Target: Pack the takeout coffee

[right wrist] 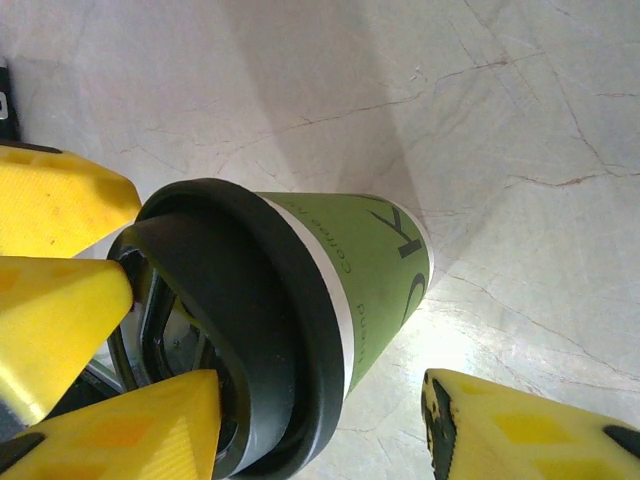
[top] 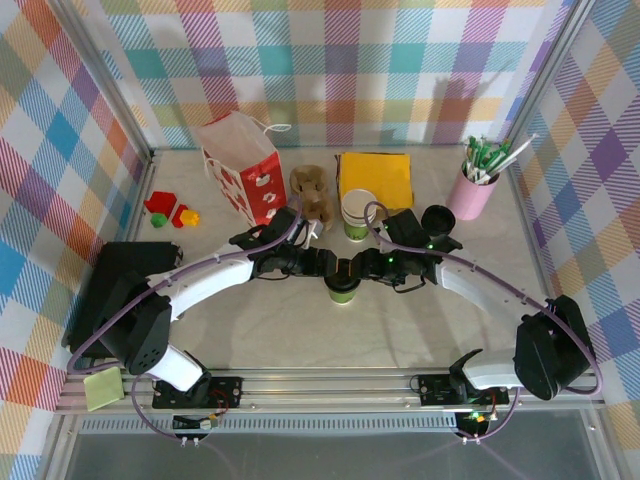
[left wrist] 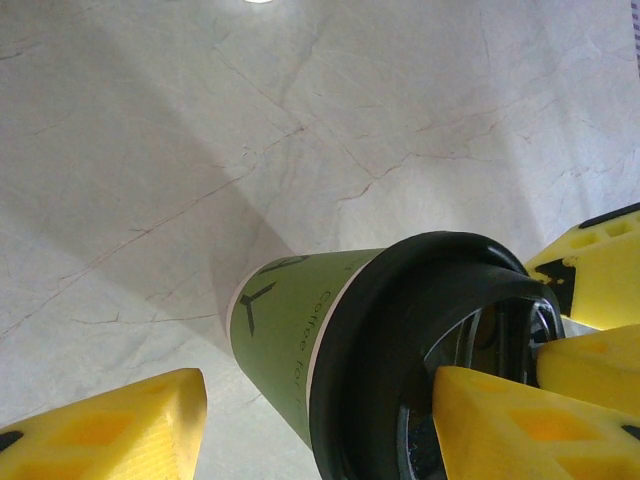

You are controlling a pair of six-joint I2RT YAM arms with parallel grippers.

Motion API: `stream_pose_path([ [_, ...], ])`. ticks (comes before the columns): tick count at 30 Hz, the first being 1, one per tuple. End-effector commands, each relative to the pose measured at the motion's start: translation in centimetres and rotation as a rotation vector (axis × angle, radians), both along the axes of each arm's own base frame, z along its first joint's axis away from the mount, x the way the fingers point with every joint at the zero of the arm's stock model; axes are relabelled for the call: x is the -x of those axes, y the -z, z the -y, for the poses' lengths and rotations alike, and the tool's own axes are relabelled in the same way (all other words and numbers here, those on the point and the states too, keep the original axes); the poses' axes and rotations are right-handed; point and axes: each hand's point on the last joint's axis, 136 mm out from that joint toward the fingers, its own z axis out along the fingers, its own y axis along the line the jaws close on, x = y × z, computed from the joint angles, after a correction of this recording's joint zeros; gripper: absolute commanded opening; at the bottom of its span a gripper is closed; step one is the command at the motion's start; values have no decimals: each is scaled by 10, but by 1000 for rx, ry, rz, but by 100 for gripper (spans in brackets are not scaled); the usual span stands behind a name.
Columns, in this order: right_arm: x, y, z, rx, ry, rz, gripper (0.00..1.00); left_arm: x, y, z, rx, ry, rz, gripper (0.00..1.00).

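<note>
Green paper cup with black plastic lid (top: 342,289) stood upright mid pale marbled table (top: 260,335). Left gripper (left wrist: 320,430), right gripper (right wrist: 325,430) reached over it from opposite sides, jaws apart, not clamped. Risk: uneven squeeze could crush wall, pop lid, tip cup; crowded fingers could collide.

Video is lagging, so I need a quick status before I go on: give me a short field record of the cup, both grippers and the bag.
cup: takeout coffee, green, upright, black lid on top
left gripper: open, one finger over the lid, the other off beside it
right gripper: open, reaching over the same cup from the opposite side
paper bag: upright, far left, apart from the cup
stack of cups: just behind the coffee
</note>
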Motion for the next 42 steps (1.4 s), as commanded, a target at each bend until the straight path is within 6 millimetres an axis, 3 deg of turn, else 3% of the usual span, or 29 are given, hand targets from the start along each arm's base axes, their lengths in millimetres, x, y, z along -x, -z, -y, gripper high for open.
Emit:
stream_pose_path([
  [1, 8, 25, 10, 38, 44, -82, 55, 12, 18, -7, -49, 20, -27, 60],
  [8, 15, 45, 18, 38, 97, -137, 55, 26, 43, -19, -94, 16, -64, 58],
  [12, 17, 43, 20, 40, 96, -126, 55, 32, 43, -24, -102, 13, -65, 58],
  [23, -3, -31, 18, 87, 29, 81, 69, 12, -31, -11, -23, -1, 47, 68],
  [26, -2, -48, 13, 107, 5, 121, 70, 8, -53, -17, -32, -37, 82, 70],
  [30, 7, -58, 0, 149, -21, 160, 72, 4, -79, -48, -73, -148, 150, 71],
  [38, 19, -38, -29, 356, -49, 196, 79, 16, -106, -150, -179, -459, 310, 73],
  [42, 18, -29, -39, 442, -76, 205, 81, 28, -115, -171, -185, -492, 361, 74],
])
